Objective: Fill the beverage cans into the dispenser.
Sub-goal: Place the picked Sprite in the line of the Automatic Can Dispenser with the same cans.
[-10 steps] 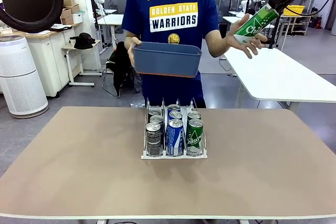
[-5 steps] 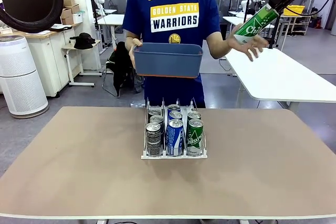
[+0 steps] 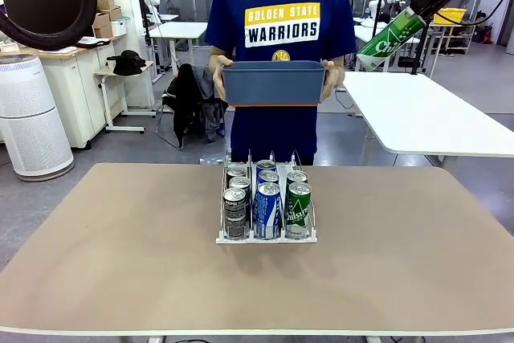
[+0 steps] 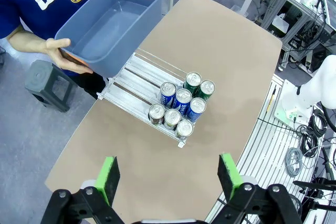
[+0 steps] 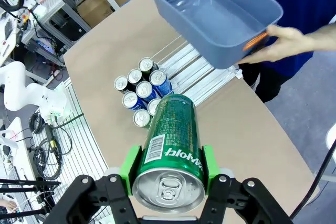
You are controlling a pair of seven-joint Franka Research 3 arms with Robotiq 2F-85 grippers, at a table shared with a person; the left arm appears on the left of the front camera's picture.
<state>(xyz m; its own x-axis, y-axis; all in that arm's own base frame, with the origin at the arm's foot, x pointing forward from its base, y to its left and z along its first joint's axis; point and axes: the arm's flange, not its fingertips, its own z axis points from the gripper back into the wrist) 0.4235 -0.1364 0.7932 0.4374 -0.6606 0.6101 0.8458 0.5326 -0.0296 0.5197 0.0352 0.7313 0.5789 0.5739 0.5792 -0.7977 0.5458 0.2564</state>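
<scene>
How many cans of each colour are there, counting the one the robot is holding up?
Dark grey-black cans: 3, all in the dispenser
Blue cans: 3, all in the dispenser
Green cans: 3, two in the dispenser and one gripped by the right gripper
Total: 9 cans

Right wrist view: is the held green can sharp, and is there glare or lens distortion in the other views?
Right wrist view: the green aluminium can is sharp, its silver top catching soft glare. Left wrist view: wide-angle bending at the tan table's edges, and sheen inside the blue-grey plastic tub. Front view: even light, soft shadows.
</scene>
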